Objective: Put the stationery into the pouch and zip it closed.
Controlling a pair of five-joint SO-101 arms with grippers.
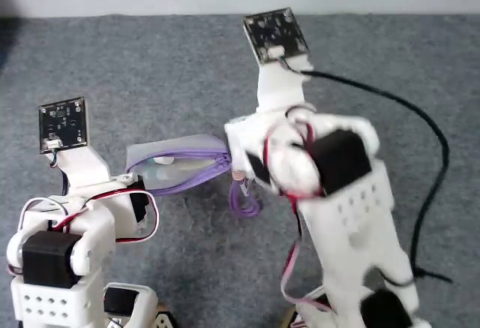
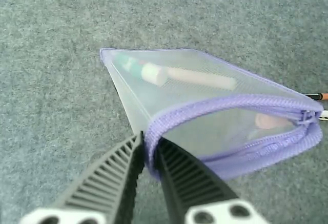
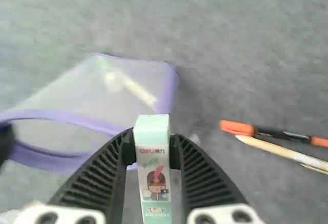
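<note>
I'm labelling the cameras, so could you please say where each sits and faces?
High view: fixed overhead, looking down at the table, left arm, right arm and pouch.
Left wrist view: on that wrist, facing along the left claw, shut on the pouch.
Right wrist view: on that wrist, facing past the right claw, holding an eraser.
All three share the pouch.

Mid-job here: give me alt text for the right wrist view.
The right arm's jaws are shut on a mint-green eraser, held before the translucent purple-zipped pouch, which holds a pale stick-like item. An orange pen and a cream pencil lie on the grey mat beside it.
</note>
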